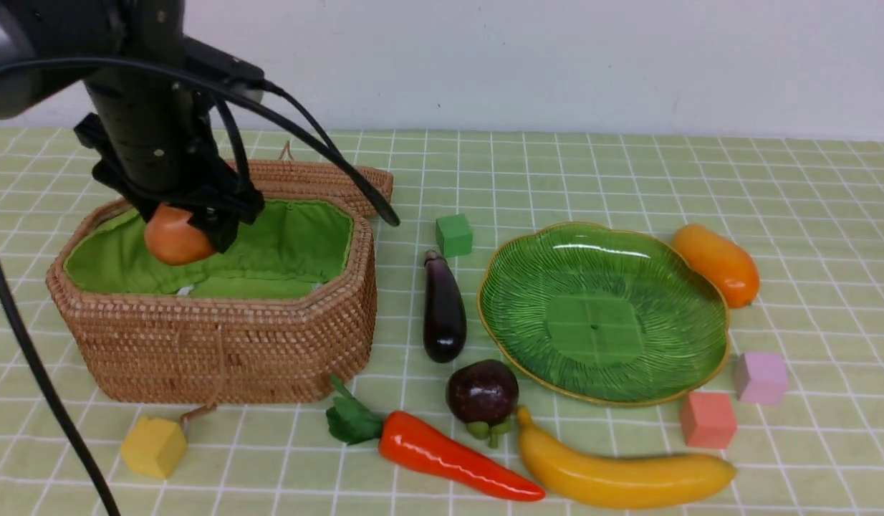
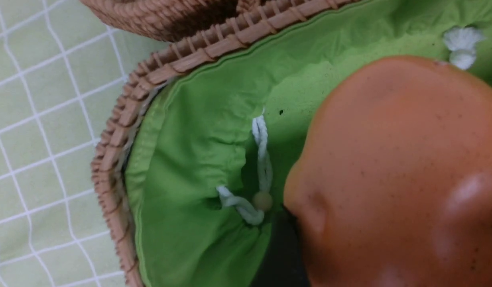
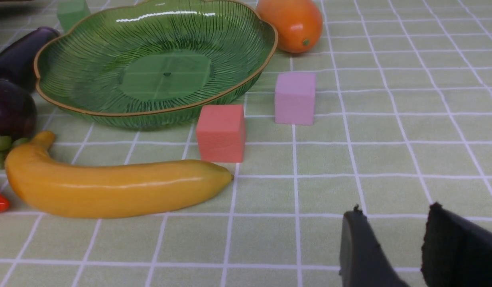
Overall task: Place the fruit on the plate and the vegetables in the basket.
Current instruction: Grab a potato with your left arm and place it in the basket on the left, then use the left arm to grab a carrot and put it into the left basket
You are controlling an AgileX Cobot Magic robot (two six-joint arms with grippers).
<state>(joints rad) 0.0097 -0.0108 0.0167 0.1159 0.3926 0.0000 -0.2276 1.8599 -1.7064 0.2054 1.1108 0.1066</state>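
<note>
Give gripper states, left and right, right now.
Left gripper: closed on the potato, over the basket.
Right gripper: open, holding nothing.

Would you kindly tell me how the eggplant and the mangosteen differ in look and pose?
The eggplant is long and slim; the mangosteen is round. The eggplant lies stretched between the basket and the plate; the mangosteen sits nearer the camera, by the banana. The mangosteen shows green calyx leaves; the eggplant shows none. Both are glossy dark purple.
</note>
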